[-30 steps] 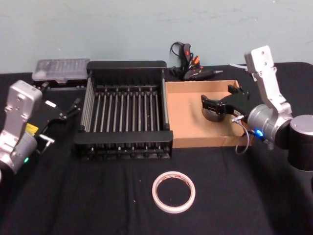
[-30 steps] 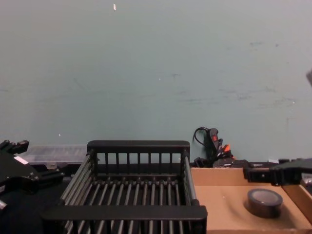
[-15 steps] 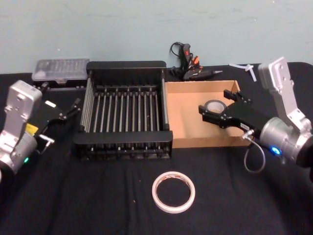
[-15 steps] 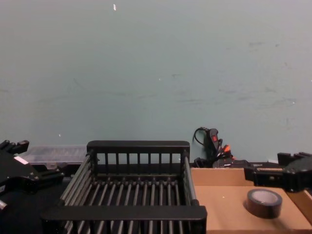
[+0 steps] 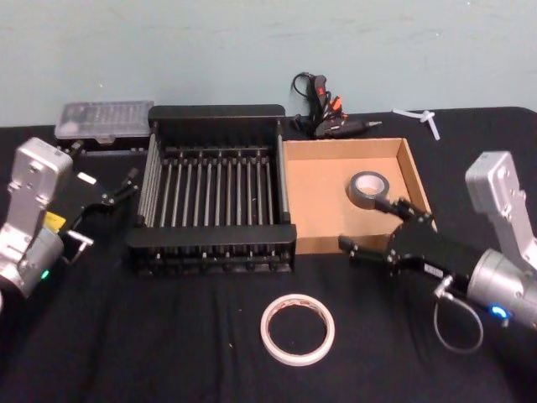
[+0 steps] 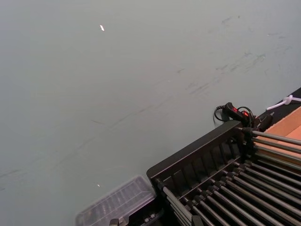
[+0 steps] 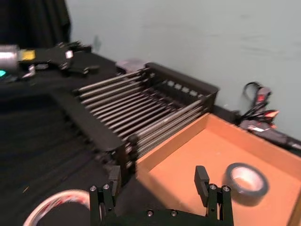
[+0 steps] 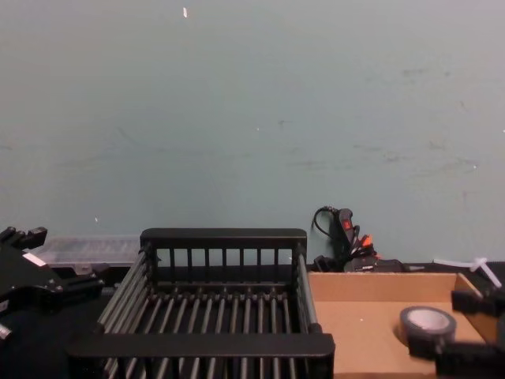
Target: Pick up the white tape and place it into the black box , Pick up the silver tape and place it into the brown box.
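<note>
The white tape [image 5: 298,329] lies flat on the black cloth in front of the boxes, also at the right wrist view's lower edge [image 7: 54,206]. The silver tape [image 5: 367,189] [image 7: 245,182] [image 8: 427,325] rests on the floor of the brown box [image 5: 319,201] [image 8: 355,324], near its right side. The black box [image 5: 216,112] [image 8: 223,234] stands left of it with nothing inside. My right gripper [image 5: 367,223] [image 7: 157,175] hangs open over the brown box's front wall, holding nothing, apart from the silver tape. My left gripper [image 5: 126,186] is parked open, left of the black box.
A clear plastic case [image 5: 105,119] sits behind the black box at the far left. A glue gun with cables [image 5: 323,105] lies behind the two boxes. A small white piece [image 5: 424,116] lies at the far right. Black cloth covers the table.
My right gripper has drawn back from over the silver tape toward the box's front wall, leaving the roll in the brown box. The left arm has not moved.
</note>
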Action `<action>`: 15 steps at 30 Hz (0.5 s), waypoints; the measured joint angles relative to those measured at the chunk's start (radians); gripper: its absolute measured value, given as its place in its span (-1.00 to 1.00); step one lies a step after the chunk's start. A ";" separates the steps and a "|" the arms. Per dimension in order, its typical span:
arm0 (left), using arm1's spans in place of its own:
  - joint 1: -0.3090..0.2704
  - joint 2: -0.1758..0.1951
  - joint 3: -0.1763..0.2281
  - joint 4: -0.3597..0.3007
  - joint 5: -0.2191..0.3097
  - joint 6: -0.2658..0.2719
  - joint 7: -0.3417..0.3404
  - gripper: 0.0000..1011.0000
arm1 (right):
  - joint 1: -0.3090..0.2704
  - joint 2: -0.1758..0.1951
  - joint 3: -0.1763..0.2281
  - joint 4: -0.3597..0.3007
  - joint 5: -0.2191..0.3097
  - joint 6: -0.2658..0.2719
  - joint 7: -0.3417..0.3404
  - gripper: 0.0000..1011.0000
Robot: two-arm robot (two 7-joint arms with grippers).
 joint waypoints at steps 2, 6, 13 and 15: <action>0.000 0.000 0.000 0.000 0.000 0.000 0.000 0.98 | -0.010 0.012 -0.007 -0.003 0.001 -0.007 0.009 0.98; 0.000 0.000 0.000 0.000 0.000 0.000 0.000 0.98 | -0.032 0.042 -0.031 -0.012 0.000 -0.019 0.026 0.98; 0.000 0.000 0.000 0.000 0.000 0.000 0.000 0.98 | -0.041 0.069 -0.077 -0.020 -0.020 -0.021 0.028 0.98; 0.000 0.000 0.000 0.000 0.000 0.000 0.000 0.98 | -0.040 0.072 -0.087 -0.020 -0.025 -0.021 0.028 0.98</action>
